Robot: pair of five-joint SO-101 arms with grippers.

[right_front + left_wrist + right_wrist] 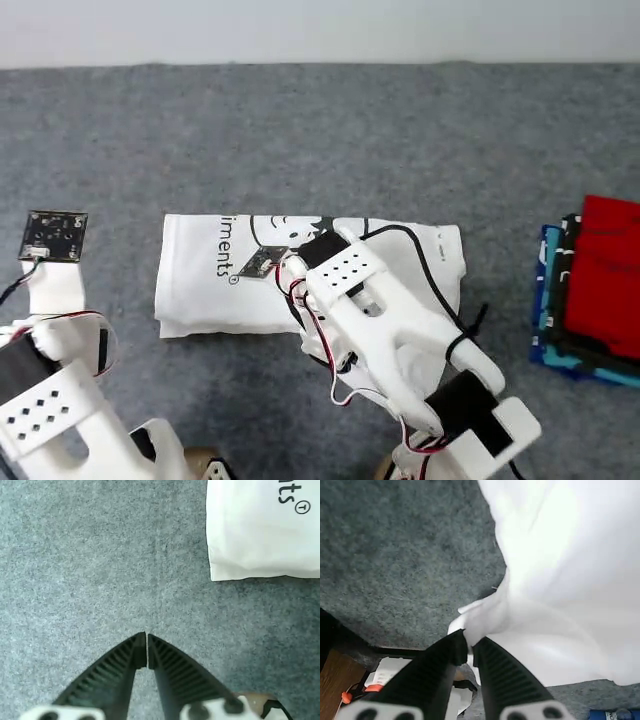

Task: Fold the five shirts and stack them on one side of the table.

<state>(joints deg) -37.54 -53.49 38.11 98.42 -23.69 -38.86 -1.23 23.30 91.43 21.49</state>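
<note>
While the white shirt [200,275] lies partly folded on the grey table [320,130], the high view has the right arm [400,340] coming in over the shirt's near edge, with its wrist above the shirt's middle. Printed side is up on the shirt's left half. The right half looks looser, with a rumpled corner at the far right end. Left arm [50,410] sits off the shirt's left end, clear of the cloth. Stack of folded shirts [595,290] is well apart from the white shirt's right end, red one on top, dark and blue layers under it. I can't count the layers for sure.

Left wrist view: left gripper [146,641] is clenched, tips together, nothing between them. It's over bare table. A folded corner of the white shirt is near the tips but not touching. That corner edge looks straight and flat.

Right wrist view: right gripper [470,642] is clamped on the white shirt, a small bunch of its edge pinched between the tips. From the pinch the cloth spreads away in soft folds. Bare table lies on one side of the shirt here. The table's edge shows just behind the fingers.
</note>
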